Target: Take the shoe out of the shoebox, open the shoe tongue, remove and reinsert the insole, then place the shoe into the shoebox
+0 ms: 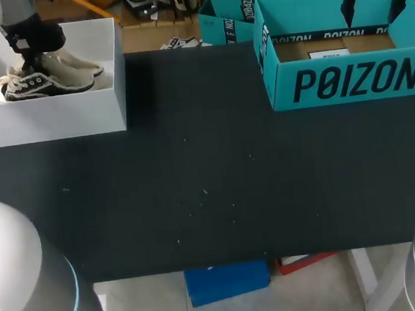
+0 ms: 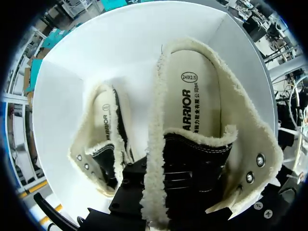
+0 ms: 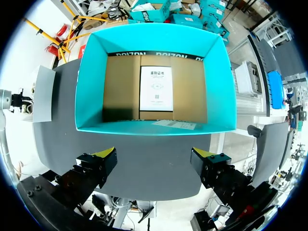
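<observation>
Shoe (image 1: pixel 46 84) not out yet: in white box (image 1: pixel 49 115) at table's far left, beside second shoe (image 1: pixel 77 63). Left gripper (image 1: pixel 33 63) down inside that box, right over the shoe; closed, gripping it.

Progress, as judged: first step just starting at best. Left to do: lift-out, tongue opening, insole out and back in, return to box.

Look of shoe, from left wrist: black canvas low-top, cream fleece lining spilling over collar, metal eyelets, white sole. Tongue (image 2: pixel 197 147) upright across the opening, printed insole (image 2: pixel 192 96) seated flat inside. Soft collar, probably floppy under grip.

Middle: dark tabletop (image 1: pixel 210 177).

Far right: teal box (image 1: pixel 347 83), open, only a paper sheet (image 3: pixel 155 89) on its cardboard floor; possibly the return box, unclear. Right gripper (image 3: pixel 154 155) hovering above it, spread wide, holding nothing.
</observation>
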Controlling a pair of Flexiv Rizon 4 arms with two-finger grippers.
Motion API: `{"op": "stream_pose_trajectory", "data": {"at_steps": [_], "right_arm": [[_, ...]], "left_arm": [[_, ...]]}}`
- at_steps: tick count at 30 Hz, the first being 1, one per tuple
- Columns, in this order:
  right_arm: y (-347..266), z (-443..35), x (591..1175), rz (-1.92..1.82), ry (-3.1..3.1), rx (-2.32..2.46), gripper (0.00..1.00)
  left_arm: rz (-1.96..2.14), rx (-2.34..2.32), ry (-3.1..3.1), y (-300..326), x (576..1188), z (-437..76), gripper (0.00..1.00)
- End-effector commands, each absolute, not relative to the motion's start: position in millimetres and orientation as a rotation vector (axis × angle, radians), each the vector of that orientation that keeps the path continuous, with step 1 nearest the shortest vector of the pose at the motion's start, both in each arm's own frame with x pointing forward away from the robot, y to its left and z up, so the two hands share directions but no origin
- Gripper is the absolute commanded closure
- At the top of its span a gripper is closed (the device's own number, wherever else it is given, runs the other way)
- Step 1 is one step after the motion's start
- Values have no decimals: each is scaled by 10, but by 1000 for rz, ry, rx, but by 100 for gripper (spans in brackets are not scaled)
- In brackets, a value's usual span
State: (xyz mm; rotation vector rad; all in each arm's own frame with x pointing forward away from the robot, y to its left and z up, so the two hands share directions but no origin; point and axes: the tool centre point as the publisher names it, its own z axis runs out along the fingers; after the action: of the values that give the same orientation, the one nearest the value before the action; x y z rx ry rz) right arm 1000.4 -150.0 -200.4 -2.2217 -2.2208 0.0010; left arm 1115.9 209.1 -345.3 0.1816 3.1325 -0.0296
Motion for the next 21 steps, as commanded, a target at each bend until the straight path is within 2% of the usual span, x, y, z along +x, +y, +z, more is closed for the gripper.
{"op": "stream_pose_trajectory", "data": {"at_steps": [1,11,21], "right_arm": [[-1500,-2001,10005,1,-2221,-2222,0],[-1500,-2001,10005,1,-2221,-2222,0],[-1500,-2001,10005,1,-2221,-2222,0]], "left_arm": [[7,193,3123,2030,11065,-3066,100],[-75,167,3071,1662,10873,-2286,100],[-117,130,2999,893,10103,-1804,100]]}}
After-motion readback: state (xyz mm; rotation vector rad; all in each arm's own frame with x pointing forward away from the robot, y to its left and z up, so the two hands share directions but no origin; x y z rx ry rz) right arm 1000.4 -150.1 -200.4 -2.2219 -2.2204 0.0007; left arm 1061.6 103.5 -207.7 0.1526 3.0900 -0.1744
